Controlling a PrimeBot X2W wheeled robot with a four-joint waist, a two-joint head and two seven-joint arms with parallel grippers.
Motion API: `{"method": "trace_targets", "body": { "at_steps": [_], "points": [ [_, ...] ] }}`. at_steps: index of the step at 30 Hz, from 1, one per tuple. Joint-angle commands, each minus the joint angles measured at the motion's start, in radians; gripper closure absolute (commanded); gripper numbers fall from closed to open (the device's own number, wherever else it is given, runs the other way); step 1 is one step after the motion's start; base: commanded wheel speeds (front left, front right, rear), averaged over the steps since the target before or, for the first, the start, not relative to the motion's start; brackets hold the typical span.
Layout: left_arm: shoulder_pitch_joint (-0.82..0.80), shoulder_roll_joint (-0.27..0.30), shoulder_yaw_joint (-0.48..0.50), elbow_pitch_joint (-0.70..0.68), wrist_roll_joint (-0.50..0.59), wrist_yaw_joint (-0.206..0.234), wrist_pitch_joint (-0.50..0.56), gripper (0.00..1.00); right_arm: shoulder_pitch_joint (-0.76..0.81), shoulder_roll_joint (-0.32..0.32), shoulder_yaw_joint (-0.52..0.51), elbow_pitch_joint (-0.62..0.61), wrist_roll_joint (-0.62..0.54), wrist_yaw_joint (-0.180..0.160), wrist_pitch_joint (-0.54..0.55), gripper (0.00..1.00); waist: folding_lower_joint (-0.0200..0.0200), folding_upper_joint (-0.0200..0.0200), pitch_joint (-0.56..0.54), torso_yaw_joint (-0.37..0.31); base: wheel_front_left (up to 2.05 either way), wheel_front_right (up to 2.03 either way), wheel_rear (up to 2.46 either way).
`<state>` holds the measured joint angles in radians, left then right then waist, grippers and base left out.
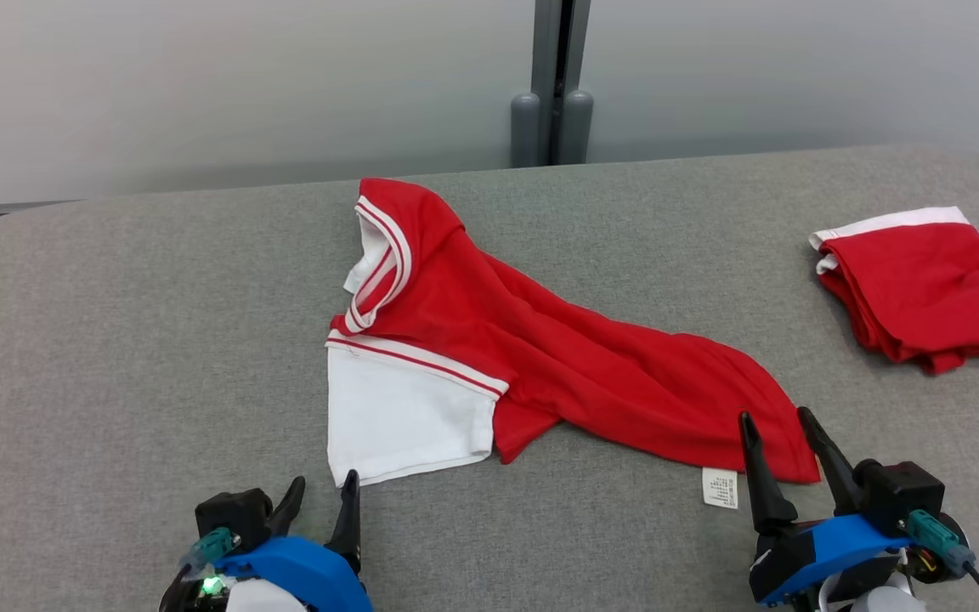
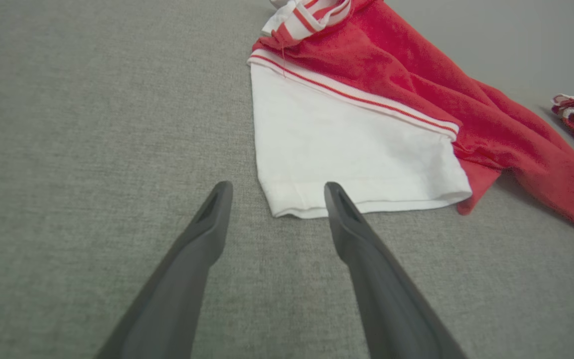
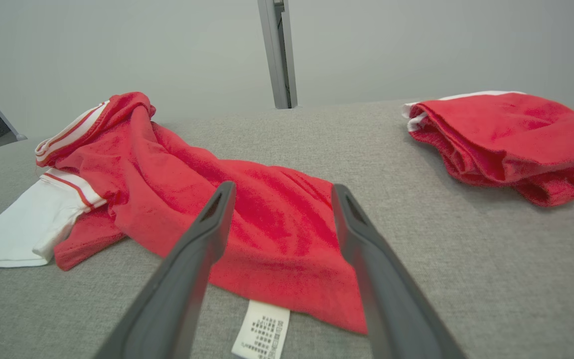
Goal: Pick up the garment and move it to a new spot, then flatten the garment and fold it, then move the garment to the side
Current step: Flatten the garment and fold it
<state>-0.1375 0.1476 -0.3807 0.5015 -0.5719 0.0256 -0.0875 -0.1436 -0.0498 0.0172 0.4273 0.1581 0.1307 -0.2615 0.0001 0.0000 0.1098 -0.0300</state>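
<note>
- the left gripper (image 1: 325,478) sat low on the robot's left, its two dark fingers (image 1: 345,514) spread wide and pointing forward, with nothing between them.
- the right gripper (image 1: 774,415) reached a little further forward, jaws just as wide, also empty.
- the left wrist (image 1: 298,571) and right wrist (image 1: 825,544) were cased in blue; a green light (image 1: 212,585) glowed by the left one.

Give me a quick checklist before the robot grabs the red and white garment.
1. Left pincer and right pincer open: ok.
2. Garment free of both: ok.
3. Left pincer near the white sleeve hem: ok.
4. Right pincer at the garment's edge by the care label: ok.
5. Folded red garment lies apart: ok.
6. Garment flat: not ok, crumpled.
</note>
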Motion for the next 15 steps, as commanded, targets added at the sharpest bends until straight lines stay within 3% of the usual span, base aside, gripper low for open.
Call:
{"method": "trace_targets", "body": {
  "at_steps": [1,9,10,12,13,14,15],
  "points": [
    [-0.027,-0.002,0.008,0.013,-0.008,0.000,0.005,0.00,-0.015,-0.002,-0.006,0.005,-0.007,0.000,-0.005,0.00,-0.0001,0.0000,0.008,-0.008,0.00,0.00,0.00],
    [-0.074,-0.014,-0.007,0.095,-0.028,-0.013,0.062,0.00,-0.022,-0.002,-0.056,0.064,-0.041,0.000,0.001,0.00,-0.0001,0.0000,0.043,-0.043,0.00,0.00,0.00],
    [-0.076,-0.014,-0.013,0.102,-0.025,-0.014,0.074,0.10,-0.024,-0.001,-0.066,0.076,-0.047,0.000,0.010,0.00,-0.0001,0.0000,0.046,-0.046,0.00,0.00,0.00],
    [-0.083,-0.016,-0.020,0.109,-0.021,-0.007,0.088,0.54,-0.028,-0.001,-0.082,0.097,-0.064,0.000,0.029,0.00,-0.0001,0.0000,0.051,-0.050,0.00,0.00,0.00],
    [-0.085,-0.015,-0.023,0.111,-0.017,-0.004,0.093,0.67,-0.032,-0.001,-0.090,0.106,-0.067,0.000,0.038,0.00,-0.0001,0.0000,0.052,-0.050,0.00,0.00,0.00],
    [-0.088,-0.013,-0.027,0.111,-0.014,-0.002,0.094,0.91,-0.036,-0.001,-0.096,0.116,-0.071,0.000,0.048,0.00,-0.0001,0.0000,0.054,-0.050,0.00,0.00,0.00],
    [-0.093,-0.012,-0.029,0.109,-0.012,0.000,0.095,1.00,-0.040,-0.001,-0.100,0.124,-0.069,0.000,0.058,0.00,-0.0001,0.0000,0.055,-0.050,0.00,0.00,0.00]
  ]
}}
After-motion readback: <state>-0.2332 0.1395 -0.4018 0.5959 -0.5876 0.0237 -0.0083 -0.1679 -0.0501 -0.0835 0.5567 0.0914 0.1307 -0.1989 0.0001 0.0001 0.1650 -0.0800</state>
